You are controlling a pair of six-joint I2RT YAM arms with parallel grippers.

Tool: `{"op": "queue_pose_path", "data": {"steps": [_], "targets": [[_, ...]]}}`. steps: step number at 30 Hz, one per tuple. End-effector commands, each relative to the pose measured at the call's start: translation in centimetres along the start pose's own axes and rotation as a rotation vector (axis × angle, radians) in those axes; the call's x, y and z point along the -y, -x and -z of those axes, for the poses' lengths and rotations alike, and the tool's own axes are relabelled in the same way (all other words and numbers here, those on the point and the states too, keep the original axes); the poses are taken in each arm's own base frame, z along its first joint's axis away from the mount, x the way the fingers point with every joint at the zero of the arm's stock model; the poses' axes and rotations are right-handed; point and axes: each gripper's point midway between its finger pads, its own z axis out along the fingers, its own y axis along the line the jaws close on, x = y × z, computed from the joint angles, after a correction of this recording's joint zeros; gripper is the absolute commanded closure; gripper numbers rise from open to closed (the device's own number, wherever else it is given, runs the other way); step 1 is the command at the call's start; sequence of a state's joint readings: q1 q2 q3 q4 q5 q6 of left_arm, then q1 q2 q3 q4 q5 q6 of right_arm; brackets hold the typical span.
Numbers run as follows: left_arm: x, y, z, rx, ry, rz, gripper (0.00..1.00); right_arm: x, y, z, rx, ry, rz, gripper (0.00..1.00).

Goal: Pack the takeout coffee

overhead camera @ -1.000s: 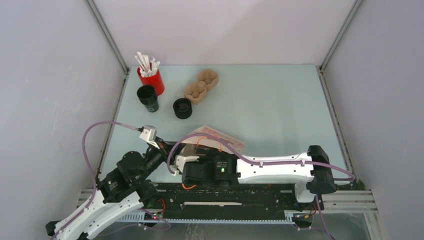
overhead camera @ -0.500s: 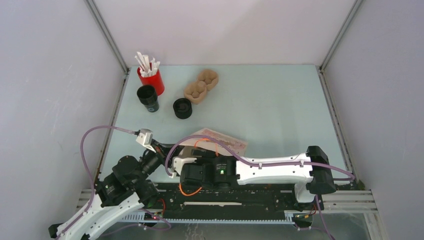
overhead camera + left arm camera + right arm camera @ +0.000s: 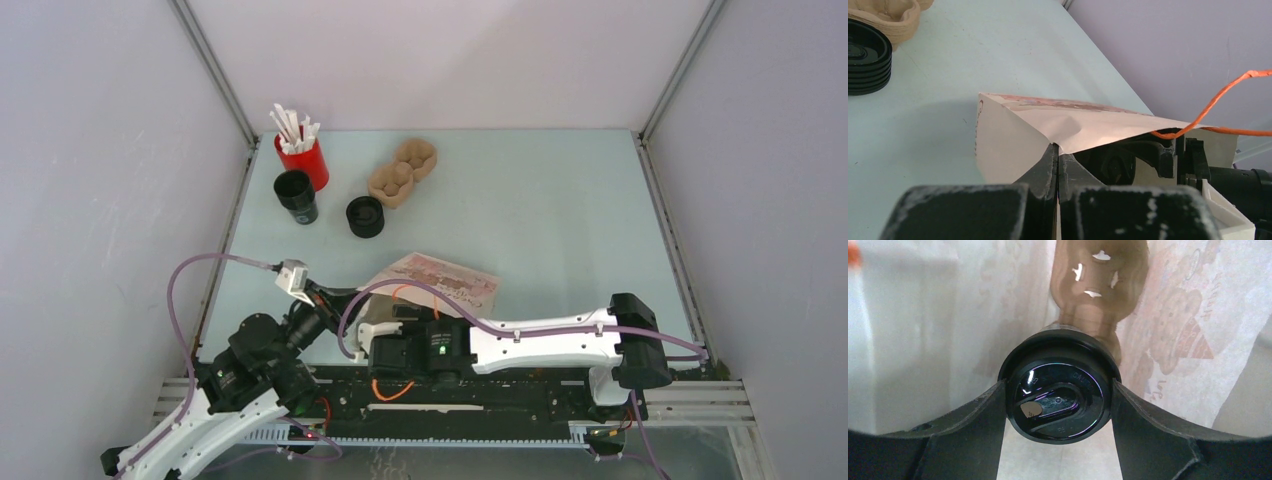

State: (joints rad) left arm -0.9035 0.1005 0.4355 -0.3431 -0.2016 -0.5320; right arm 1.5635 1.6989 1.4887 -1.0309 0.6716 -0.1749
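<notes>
Left gripper point(image 3: 1057, 162) is at the near left of the table point(image 3: 560, 210), jaws fully closed, pinching the rim of the paper bag point(image 3: 1008, 135) at its mouth. The paper folds up over the fingertips and the upper wall is lifted off the table there.

Just to its right, the right arm lies low across the near edge, reaching left from its base. Right gripper point(image 3: 1059, 390) is pushed into the bag mouth, under the raised paper. Jaws are spread wide, one finger on each side of the takeout coffee point(image 3: 1058, 402), both touching the black lid rim, so it is gripped. The lid faces the wrist camera, sip tab visible. Pale bag paper surrounds the cup on all sides, with reddish print showing through on the right, so the coffee is inside the bag. The top view does not show the cup; arm and bag hide it.

The bag lies on its side at near centre, printed face up, mouth toward the arms. Its orange handle point(image 3: 1218, 100) loops out over the right gripper body.

Further back, well apart from the bag: a squat black round piece point(image 3: 365, 216), an open black cup point(image 3: 296, 195) to its left, a pulp cup carrier point(image 3: 402, 172) just behind and right. At the far left corner, touching the open black cup: a red cup of white sticks point(image 3: 302, 160).
</notes>
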Motion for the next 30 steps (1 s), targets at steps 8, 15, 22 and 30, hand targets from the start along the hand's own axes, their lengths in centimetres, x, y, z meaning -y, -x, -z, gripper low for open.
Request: {"op": "queue_pose_path", "data": {"steps": [8, 15, 22, 30], "targets": [[1.7, 1.4, 0.4, 0.032, -0.075, -0.007, 1.00, -0.8, -0.6, 0.4, -0.020, 0.082, -0.062, 0.63], [1.5, -0.1, 0.7, 0.025, -0.102, 0.041, 1.00, 1.9, -2.0, -1.0, -0.088, -0.045, -0.039, 0.63], [2.1, 0.3, 1.0, 0.029, -0.128, 0.055, 1.00, 1.2, -3.1, -2.1, -0.155, -0.070, -0.025, 0.64], [2.3, 0.1, 0.9, 0.015, -0.137, 0.044, 1.00, 1.2, -3.8, -3.7, -0.154, -0.096, -0.033, 0.64]]}}
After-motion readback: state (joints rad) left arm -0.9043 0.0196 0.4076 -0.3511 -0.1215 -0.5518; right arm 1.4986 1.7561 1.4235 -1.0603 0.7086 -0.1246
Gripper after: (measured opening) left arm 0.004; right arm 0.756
